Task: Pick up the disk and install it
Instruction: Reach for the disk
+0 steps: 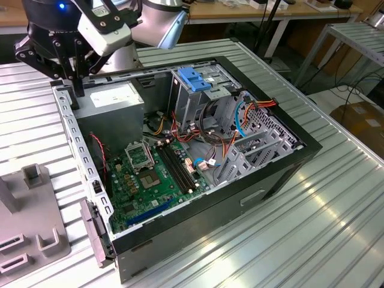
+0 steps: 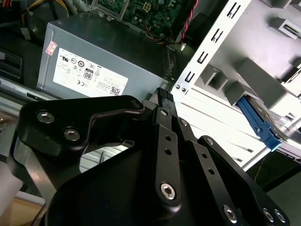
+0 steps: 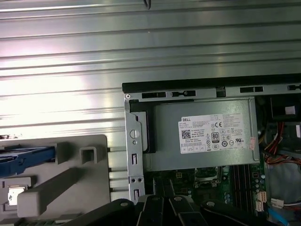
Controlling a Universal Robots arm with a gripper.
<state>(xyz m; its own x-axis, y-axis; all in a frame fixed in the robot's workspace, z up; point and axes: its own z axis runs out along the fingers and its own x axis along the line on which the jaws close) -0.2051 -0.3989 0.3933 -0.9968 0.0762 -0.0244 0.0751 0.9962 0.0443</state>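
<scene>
The disk [image 3: 26,157] shows as a light-blue carrier rail with grey metal beside it, resting in a grey holder [image 3: 70,181] on the table outside the computer case. The second wrist view shows the same disk [image 2: 261,127] past the case's metal rim. My gripper [image 1: 77,95] hangs over the case's corner by the power-supply box, apart from the disk. Its black fingers [image 2: 165,122] meet at the tips with nothing between them, so my gripper [image 2: 162,93] is shut and holds nothing. In the first wrist view the gripper [image 3: 162,188] points at the case edge.
The open computer case [image 1: 282,174] lies on a ribbed metal table [image 1: 336,228]. Inside are a grey power-supply box [image 1: 111,102], a motherboard [image 1: 153,174], loose cables and a metal drive cage topped by a blue bracket [image 1: 195,78]. The grey holder [image 1: 30,234] sits at the exterior view's left.
</scene>
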